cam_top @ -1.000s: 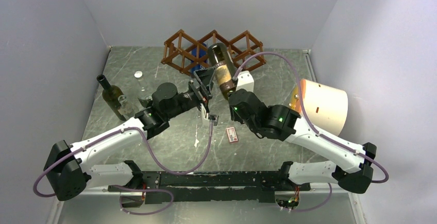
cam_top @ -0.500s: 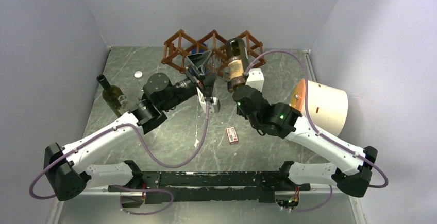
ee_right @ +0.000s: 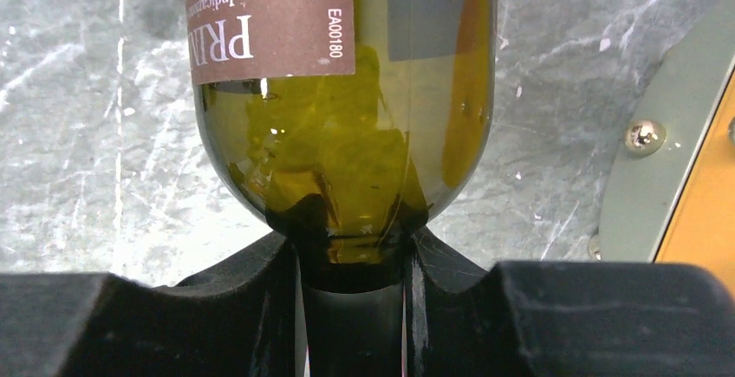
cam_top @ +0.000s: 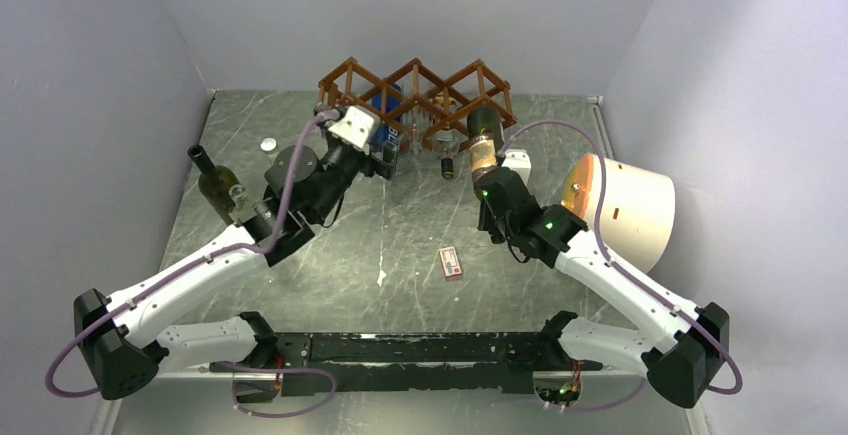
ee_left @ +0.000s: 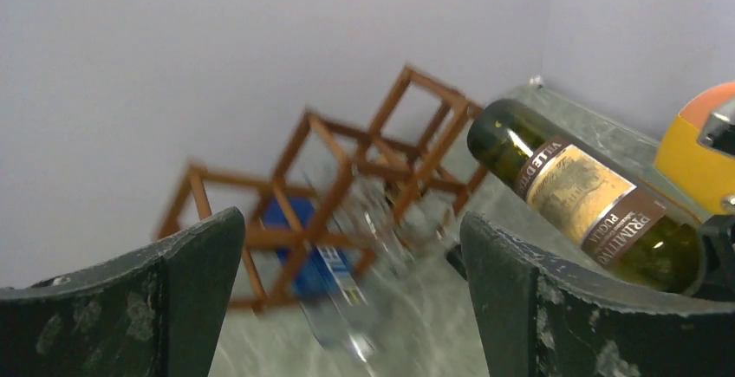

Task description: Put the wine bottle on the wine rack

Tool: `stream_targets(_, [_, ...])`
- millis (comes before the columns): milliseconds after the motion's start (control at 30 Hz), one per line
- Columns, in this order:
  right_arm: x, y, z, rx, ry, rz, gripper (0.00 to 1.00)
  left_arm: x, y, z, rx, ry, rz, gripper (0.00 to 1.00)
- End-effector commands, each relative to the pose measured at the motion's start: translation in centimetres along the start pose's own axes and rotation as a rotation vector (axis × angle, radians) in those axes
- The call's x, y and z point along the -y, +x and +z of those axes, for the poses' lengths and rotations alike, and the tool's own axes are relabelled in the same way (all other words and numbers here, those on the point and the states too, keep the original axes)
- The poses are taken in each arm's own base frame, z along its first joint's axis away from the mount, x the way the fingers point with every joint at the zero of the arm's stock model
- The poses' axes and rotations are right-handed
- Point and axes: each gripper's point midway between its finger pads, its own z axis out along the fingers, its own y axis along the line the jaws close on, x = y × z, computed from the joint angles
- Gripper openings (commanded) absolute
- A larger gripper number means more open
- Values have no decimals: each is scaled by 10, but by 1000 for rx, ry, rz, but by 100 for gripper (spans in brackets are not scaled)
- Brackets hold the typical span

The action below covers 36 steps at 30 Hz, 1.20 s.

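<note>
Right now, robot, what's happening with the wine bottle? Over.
Right hand shut on bottle neck, base toward rack, not in yet. Left hand open, empty, facing rack. Blue bottle lies in a left cell. Over.

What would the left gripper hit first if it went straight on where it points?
Ahead of the open left gripper: likely the clear bottle at the foot of the wine rack, then its slats; depth is unclear.
</note>
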Motion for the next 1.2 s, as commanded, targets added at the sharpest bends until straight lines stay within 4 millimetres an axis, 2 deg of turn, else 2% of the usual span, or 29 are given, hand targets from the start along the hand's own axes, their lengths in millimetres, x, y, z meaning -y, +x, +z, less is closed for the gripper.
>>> stream_targets(0, [-3,-30,7,108,-36,80,0,-16,70,-28,-311,-279,-392,97])
stream_targets(100, [-8,-26,13,94,-90,67,0,-5,95,-41,-430,-310,-525,97])
stream_targets(200, [-7,-24,18,88,-98,68,0,15,103,-48,-488,-218,-558,97])
stream_targets(300, [-2,-25,23,79,-76,78,0,18,108,-56,-494,-214,-588,97])
stream_targets(533, [-7,-29,35,70,-97,131,0,17,98,-57,-475,-181,-569,97])
stream_targets(833, [-2,-28,51,59,-81,149,0,20,106,-57,-539,-196,-576,97])
stream_targets(1167, [-5,-31,66,44,-105,147,0,25,90,-62,-463,-116,-598,97])
